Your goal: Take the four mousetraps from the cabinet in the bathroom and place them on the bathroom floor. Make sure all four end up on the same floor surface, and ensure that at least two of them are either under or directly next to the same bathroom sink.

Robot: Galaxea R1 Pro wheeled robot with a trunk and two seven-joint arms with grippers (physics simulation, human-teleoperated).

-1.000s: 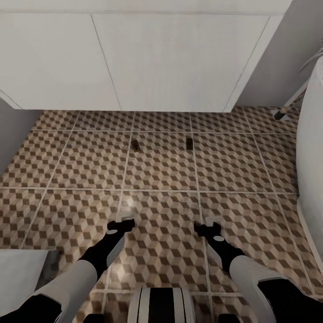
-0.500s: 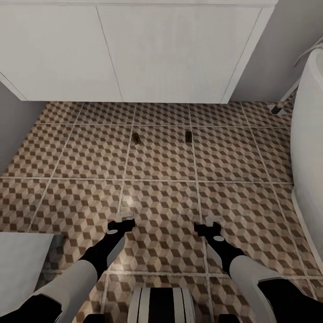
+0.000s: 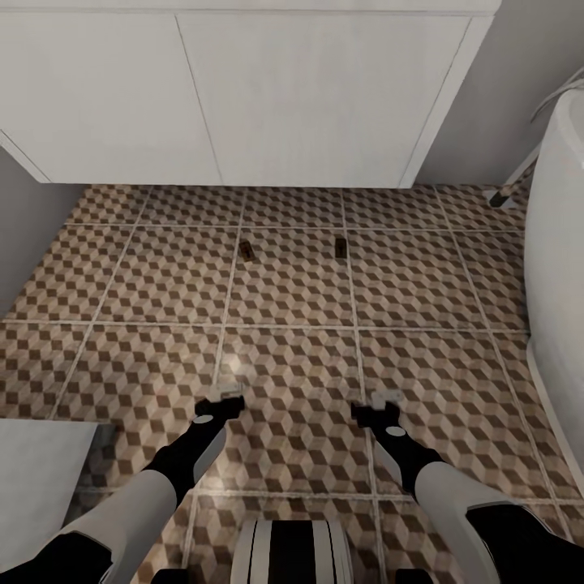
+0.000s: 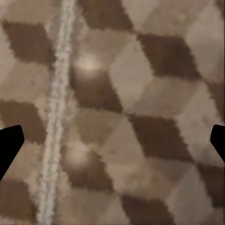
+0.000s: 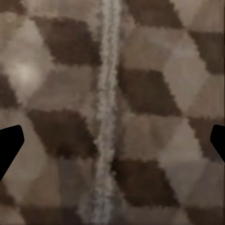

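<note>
nearby, two mousetraps (image 3: 247, 251) (image 3: 341, 247) on bathroom floor (image 3: 292, 300), bathtub (image 3: 560, 243) beside

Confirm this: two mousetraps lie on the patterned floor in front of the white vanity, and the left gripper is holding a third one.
Not quite. The two mousetraps do lie on the patterned floor in front of the white vanity, but the left gripper holds nothing: the left wrist view shows its fingers spread wide over bare tile.
</note>
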